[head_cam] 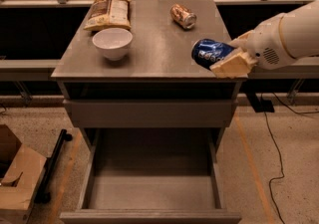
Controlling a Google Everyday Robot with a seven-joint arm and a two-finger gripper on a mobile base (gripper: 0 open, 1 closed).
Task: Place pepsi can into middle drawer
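The pepsi can [211, 52], dark blue with white marks, lies on its side in my gripper [225, 55], which is shut on it. The gripper's tan fingers [230, 65] hold the can just above the front right corner of the grey cabinet top [159, 44]. The white arm reaches in from the right. The middle drawer [149, 190] is pulled out below, a long grey tray with low side walls and nothing in it. It lies lower than the can and toward the left of it. Above it is a drawer with a taller flat front panel [149, 113], which is closed.
On the cabinet top stand a white bowl [112, 43], a chip bag [108, 13] and a copper-brown can [183, 16] on its side. A cardboard box [17, 178] and a black pole [52, 166] are on the floor at left. A cable [271, 133] runs at right.
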